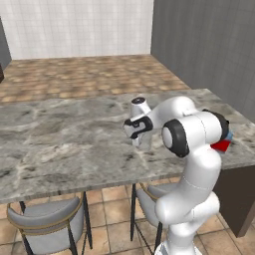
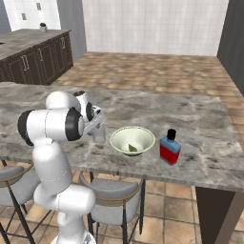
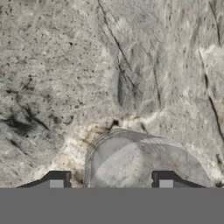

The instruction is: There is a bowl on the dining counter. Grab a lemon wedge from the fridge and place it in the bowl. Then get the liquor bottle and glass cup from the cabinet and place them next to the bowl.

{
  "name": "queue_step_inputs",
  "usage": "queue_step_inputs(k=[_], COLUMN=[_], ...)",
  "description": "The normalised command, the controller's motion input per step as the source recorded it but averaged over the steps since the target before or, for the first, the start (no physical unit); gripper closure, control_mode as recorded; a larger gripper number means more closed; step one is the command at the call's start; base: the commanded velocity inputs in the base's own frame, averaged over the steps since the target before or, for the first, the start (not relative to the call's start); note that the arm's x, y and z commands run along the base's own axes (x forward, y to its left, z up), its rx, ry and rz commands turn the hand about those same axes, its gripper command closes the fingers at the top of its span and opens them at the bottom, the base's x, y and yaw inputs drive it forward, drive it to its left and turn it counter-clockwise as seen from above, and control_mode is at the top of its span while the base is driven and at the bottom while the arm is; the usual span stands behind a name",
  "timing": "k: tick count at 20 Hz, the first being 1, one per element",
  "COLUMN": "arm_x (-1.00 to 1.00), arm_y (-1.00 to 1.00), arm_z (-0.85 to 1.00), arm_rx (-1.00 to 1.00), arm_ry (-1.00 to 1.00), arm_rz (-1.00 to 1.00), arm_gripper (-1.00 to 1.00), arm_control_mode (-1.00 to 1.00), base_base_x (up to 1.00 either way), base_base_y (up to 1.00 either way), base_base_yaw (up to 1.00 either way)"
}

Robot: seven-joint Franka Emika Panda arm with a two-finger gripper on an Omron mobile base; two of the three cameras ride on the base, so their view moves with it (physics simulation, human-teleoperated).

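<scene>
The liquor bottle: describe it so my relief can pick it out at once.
On the dining counter, look past the pale bowl toward the counter's end. The liquor bottle stands upright there, apart from it: squat, red below, clear blue above, black cap, nothing like the colourless glass cup.

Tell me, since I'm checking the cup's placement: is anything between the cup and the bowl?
Nothing visible. The cup stands on the counter just left of the bowl with bare stone between them; the open gripper is at the cup.
</scene>
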Motion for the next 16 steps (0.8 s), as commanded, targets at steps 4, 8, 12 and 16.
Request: queue_step_inputs(k=[4,8,12,16], arm_x=[-0.22,-0.71,-0.98,-1.00], arm_y=[-0.04,0.02,0.13,0.12], arm_z=[0.54,0.72,0.82,1.00], arm_rx=[0.00,-0.01,-0.10,-0.12], arm_ry=[-0.02,-0.14,-0.28,-0.30], arm_rz=[-0.05,0.02,0.01,0.01], arm_gripper=[-1.00,-1.00,-1.00,-1.00], arm_control_mode=[-1.00,-1.00,-1.00,-1.00], base_base_x=[0.00,0.00,0.00,0.00], base_base_y=[0.00,0.00,0.00,0.00], base_base_yaw=[0.00,0.00,0.00,0.00])
